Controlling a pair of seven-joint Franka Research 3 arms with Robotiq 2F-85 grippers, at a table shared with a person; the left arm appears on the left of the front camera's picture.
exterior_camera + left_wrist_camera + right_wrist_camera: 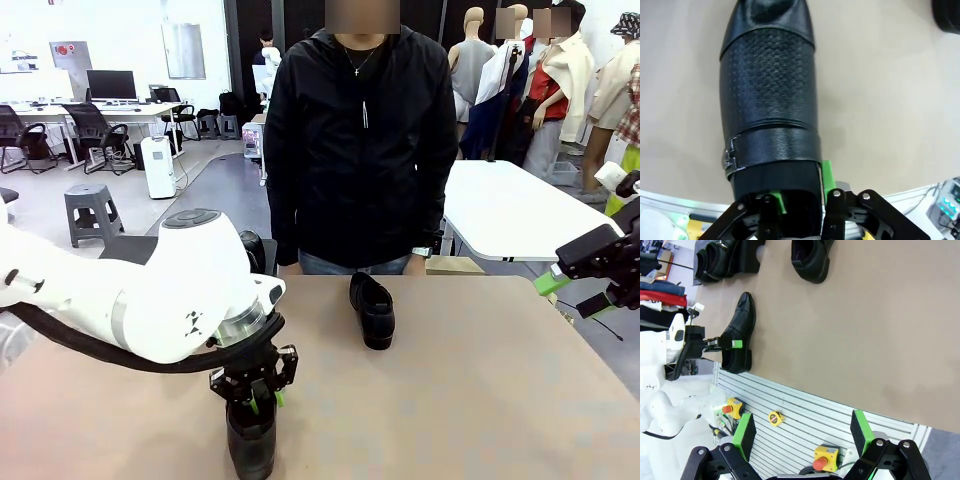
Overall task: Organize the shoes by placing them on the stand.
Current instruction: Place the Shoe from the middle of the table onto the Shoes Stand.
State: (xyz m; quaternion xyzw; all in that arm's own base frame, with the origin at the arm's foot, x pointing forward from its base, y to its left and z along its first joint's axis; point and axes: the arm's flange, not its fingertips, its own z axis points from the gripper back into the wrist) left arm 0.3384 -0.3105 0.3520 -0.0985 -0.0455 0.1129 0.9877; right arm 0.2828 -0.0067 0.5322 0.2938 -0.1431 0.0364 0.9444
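Observation:
One black glossy shoe [251,445] lies at the near edge of the tan table, toe pointing away from the wrist camera. My left gripper [255,398] reaches straight down into its heel opening. Up close, one green pad [827,172] lies against the outside of this shoe [767,95] and the other finger is inside the dark opening. Whether the pads pinch the wall is not visible. A second shoe [372,310] lies mid-table before the person. Two more shoes [710,262] appear to rest on the black stand [751,259]. My right gripper [804,432] hangs open off the table's right side [572,295].
A person in a black jacket [360,150] stands at the far edge, hands down at the sides. The slatted rail by the near table edge carries yellow boxes with red buttons [822,457] and a small yellow tape measure [774,416]. Bare tabletop [480,400] stretches to the right.

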